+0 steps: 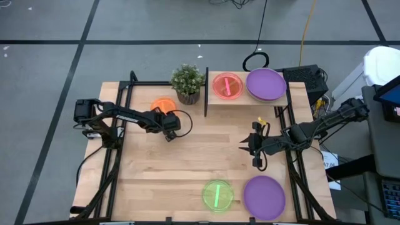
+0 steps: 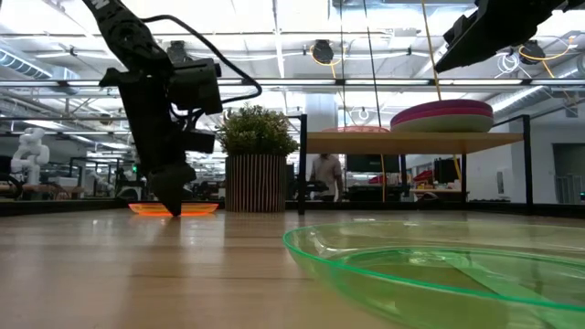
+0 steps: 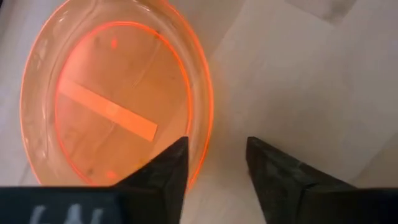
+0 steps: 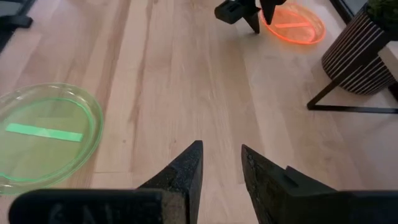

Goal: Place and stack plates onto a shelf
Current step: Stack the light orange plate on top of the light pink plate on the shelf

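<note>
An orange translucent plate [image 1: 164,105] lies flat on the table at the far left, beside the potted plant. My left gripper [image 3: 214,142] points steeply down at the plate's near rim, open, one finger over the inside and one outside. The shelf [image 1: 247,100] at the far right carries a pink-red plate [image 1: 227,85] and stacked purple plates [image 1: 265,84]. A lime green plate [image 1: 217,195] and a purple plate [image 1: 264,195] lie flat by the near edge. My right gripper [image 1: 245,145] hovers open and empty above the table's middle right. My left gripper straddles the orange plate's near rim [image 3: 202,146] from above, slanting down. One finger [image 3: 171,168] is over the plate's inside and the other [image 3: 267,171] is over the bare table. Whether either finger touches the rim, I cannot tell. The plate lies flat on the table.
A potted green plant [image 1: 187,83] stands right of the orange plate, against the shelf's black upright edge [image 1: 206,84]. Black frame rails [image 1: 119,125] run along the table's left and right sides. Bare wood lies between the two grippers.
</note>
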`<state>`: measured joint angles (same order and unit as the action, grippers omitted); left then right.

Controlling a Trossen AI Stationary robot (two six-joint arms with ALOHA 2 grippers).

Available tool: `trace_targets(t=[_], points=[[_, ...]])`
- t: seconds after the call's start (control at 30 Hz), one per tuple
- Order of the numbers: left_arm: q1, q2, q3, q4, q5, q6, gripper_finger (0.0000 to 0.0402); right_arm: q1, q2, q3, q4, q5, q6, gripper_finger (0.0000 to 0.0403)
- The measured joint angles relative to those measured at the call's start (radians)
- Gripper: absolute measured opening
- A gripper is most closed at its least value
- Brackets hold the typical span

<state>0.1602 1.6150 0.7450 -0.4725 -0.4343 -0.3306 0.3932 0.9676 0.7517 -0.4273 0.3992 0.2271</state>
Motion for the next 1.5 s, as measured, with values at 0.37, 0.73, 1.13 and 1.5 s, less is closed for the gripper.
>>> trace_targets(t=[0.37,0.73,1.13,1.5], points=[[0.003,-0.002,-0.004,-0.002,-0.032,0.031,0.0057,-0.017,0.0,0.0,-0.001,-0.003,-0.012,0.0093],[0.002,-0.003,-0.004,-0.002,-0.033,0.066,0.0005,-0.017,0.0,0.0,-0.001,-0.003,-0.012,0.0093],[-0.007,-0.021,0.007,-0.026,-0.03,0.077,0.0002,-0.017,0.0,0.0,-0.002,-0.003,-0.03,0.0093],[-0.07,-0.11,0.084,-0.163,-0.038,0.059,0.0001,-0.02,0.0,0.0,-0.003,-0.005,-0.03,0.0093]])
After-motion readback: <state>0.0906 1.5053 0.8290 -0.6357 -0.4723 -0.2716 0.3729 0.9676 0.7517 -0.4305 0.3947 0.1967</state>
